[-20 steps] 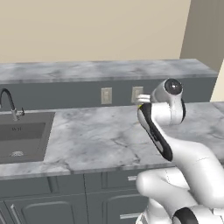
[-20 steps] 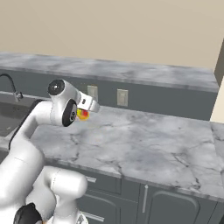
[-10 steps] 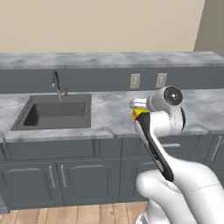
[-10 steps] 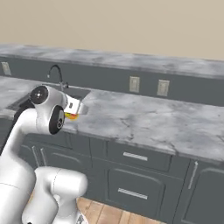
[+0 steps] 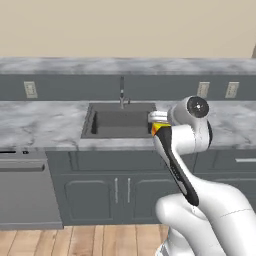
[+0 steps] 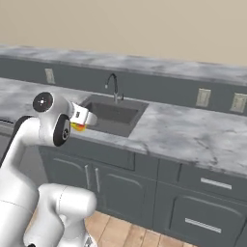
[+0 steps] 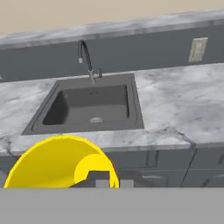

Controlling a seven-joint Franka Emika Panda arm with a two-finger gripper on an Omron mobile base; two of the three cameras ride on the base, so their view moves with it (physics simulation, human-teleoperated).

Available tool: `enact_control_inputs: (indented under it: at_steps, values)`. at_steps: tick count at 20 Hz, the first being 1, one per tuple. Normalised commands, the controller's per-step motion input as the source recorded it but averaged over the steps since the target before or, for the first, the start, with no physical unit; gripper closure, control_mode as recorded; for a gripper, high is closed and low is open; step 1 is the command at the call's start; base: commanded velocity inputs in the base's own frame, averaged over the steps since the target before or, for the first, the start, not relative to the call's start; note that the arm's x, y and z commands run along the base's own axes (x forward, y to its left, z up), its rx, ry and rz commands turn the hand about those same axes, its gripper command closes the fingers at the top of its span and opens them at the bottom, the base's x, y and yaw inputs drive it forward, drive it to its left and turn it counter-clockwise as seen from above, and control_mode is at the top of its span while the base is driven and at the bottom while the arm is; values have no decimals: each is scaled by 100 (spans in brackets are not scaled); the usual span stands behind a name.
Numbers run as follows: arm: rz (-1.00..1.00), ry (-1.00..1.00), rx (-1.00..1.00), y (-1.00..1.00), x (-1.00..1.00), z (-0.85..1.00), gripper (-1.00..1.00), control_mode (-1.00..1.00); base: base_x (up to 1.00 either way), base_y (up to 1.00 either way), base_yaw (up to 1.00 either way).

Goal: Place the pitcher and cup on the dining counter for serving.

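Room: simulated kitchen, beige wall above, wood-plank floor at bottom of both base views.

Surfaces: the lower worktop (image 5: pixel 45 125) has a grey-white marble top w/ dark veining and runs the full width of the views. Behind it stands the dining counter (image 5: pixel 65 66), raised, same marble on top, w/ a plain dark grey front panel. Pale outlet plates (image 5: pixel 30 89) are fixed to that panel, one left of the sink and two to its right.

Sink (image 5: pixel 120 122): dark grey rectangular basin sunk into the worktop. Faucet (image 5: pixel 122 92) is dark, curved, upright at the rear edge of the basin, centred.

Below the worktop: dark grey cabinet doors (image 5: pixel 102 192) w/ slim pale handles, drawers (image 6: pixel 205 183) to the right, and a lighter grey appliance front (image 5: pixel 25 192) at far left.

Arm: the white arm rises in front of the cabinets, w/ the gripper (image 5: pixel 159 123) held level w/ the worktop's front edge, over the sink's right front corner in the left base view.

Cup (image 7: pixel 61 162): yellow, open mouth toward the hand camera, lying on its side, its wall between the fingers. Red-orange mark visible in the right base view. Cup is off the worktop, carried in air.

Gripper state: closed on the cup's wall at the rim, one finger inside the cup and the other outside; exact contact can't be made out.
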Motion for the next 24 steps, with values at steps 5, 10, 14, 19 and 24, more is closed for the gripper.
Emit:
enact_control_inputs:
  at_steps: [5,10,14,19,24]
  values:
    - [0,0,0,0,0,0,100,100,46,100,13]
    - [0,0,0,0,0,0,100,100,27,100,16]
    - [0,0,0,0,0,0,100,100,14,100,21]
    - [0,0,0,0,0,0,100,100,13,100,24]
    - [0,0,0,0,0,0,100,100,24,100,23]
